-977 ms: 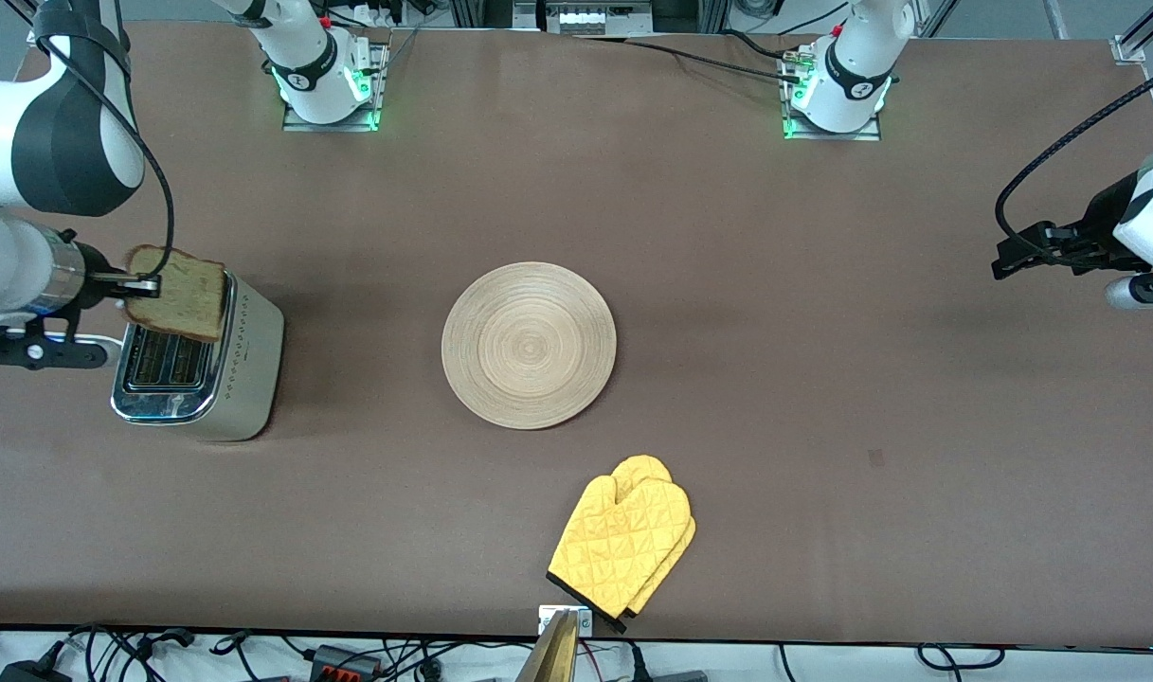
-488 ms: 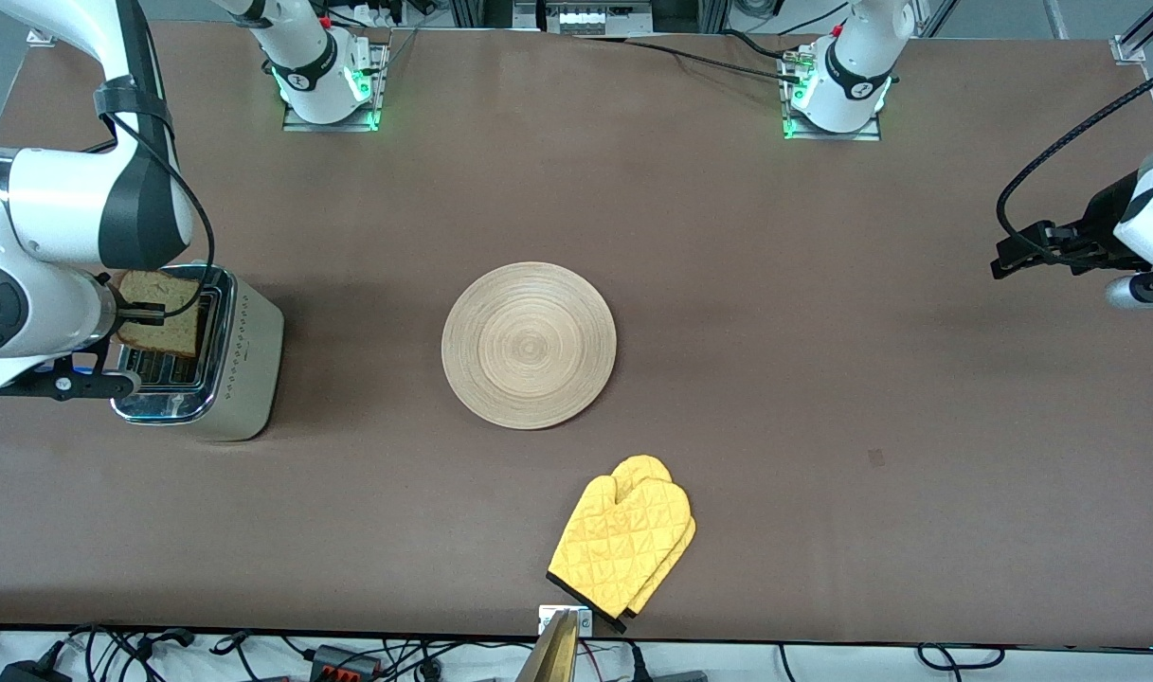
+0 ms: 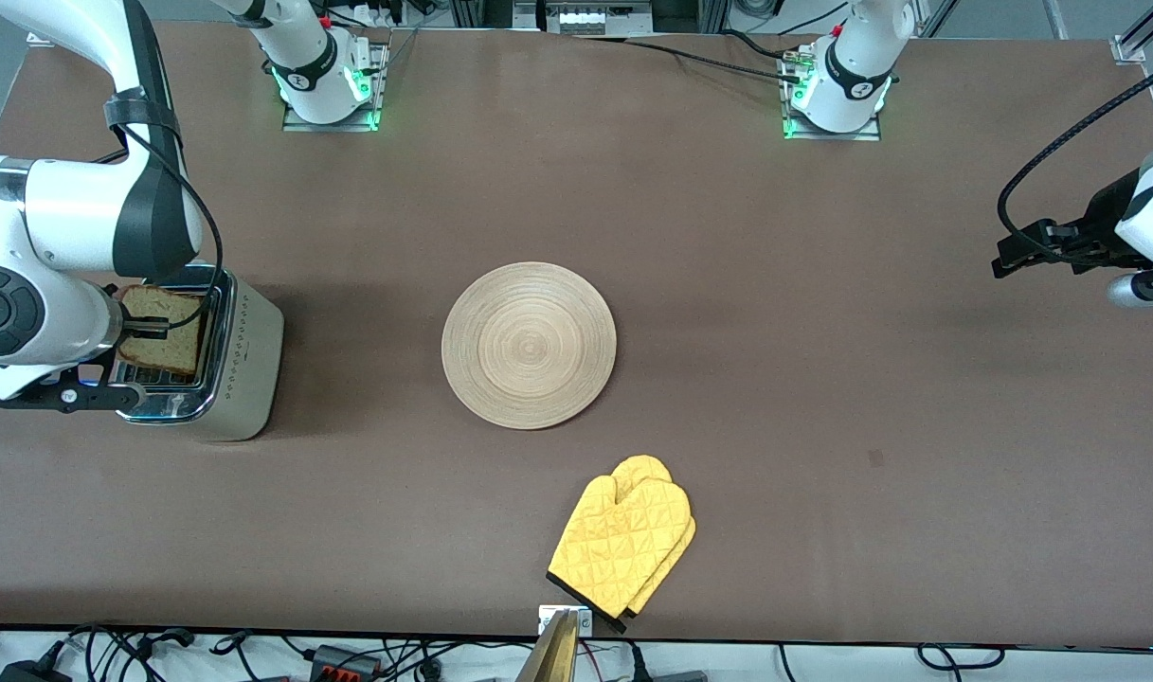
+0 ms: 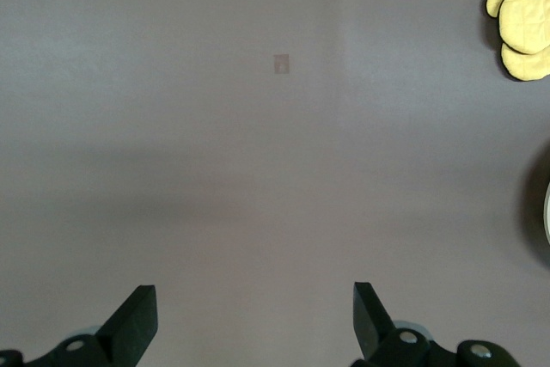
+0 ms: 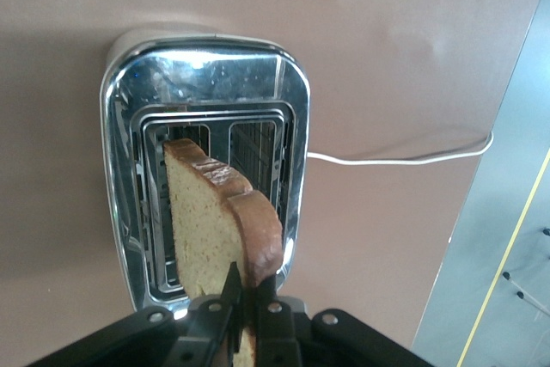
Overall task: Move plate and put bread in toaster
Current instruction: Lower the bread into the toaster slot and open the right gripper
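right gripper (image 3: 150,329) at frame's left edge, jaws pinched on bread (image 3: 164,330), held over toaster (image 3: 240,365) | left gripper (image 4: 253,315) parked at right edge, jaws spread, nothing held | plate (image 3: 529,345) seen mid-frame on tabletop (image 3: 822,379)

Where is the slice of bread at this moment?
The bread is pinched upright in the right gripper directly over the toaster, at the right arm's end of the table, its lower edge at a slot.

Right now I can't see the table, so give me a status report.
Right gripper shut on bread, edge-down over toaster slot. Left gripper open, waiting over bare table. Nothing blocking.
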### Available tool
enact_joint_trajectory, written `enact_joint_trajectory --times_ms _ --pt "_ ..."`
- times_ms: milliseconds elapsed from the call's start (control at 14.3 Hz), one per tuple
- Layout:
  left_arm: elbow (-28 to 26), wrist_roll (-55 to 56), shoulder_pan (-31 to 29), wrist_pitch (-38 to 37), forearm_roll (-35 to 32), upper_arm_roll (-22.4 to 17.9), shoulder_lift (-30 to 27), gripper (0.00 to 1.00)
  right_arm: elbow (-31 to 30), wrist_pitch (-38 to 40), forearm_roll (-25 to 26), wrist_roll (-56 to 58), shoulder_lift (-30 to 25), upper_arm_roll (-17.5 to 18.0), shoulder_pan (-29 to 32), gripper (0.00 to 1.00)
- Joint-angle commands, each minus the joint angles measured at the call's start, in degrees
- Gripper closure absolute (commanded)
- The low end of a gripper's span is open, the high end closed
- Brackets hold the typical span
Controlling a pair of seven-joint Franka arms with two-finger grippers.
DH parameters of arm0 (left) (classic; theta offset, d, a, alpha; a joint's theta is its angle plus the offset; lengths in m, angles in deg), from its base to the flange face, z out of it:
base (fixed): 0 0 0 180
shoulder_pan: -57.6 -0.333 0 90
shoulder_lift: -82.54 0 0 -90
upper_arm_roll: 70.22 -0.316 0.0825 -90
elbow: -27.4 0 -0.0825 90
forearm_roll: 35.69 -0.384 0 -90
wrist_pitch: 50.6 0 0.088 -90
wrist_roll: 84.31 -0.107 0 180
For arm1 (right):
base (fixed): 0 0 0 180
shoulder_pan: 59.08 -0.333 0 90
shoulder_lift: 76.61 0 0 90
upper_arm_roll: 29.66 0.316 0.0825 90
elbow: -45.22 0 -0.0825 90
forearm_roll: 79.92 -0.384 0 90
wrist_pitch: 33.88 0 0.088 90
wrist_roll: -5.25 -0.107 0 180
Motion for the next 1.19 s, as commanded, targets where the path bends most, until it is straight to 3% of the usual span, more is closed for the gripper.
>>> enact_joint_trajectory --times_ms 0,488,1047,1116 --pt "-1.2 -1.2 -1.0 -0.8 0.0 0.2 -1.6 0.00 0.9 -0.1 1.0 -0.9 0.6 0.1 -0.3 1.00" --pt "-0.8 -1.6 -1.0 -2.4 -1.0 0.5 -1.5 0.00 -1.9 -0.5 0.0 -1.0 1.7 0.3 -0.1 1.00" --pt "0.3 -4.1 -0.7 -3.7 -0.8 0.6 -1.1 0.00 -3.3 -3.6 -6.5 -0.9 4.4 0.3 0.9 1.00" --pt "0.3 -3.9 -0.6 -3.7 -0.8 0.7 -1.1 0.00 -3.3 -4.0 -6.5 -0.9 4.5 0.3 0.9 0.87"
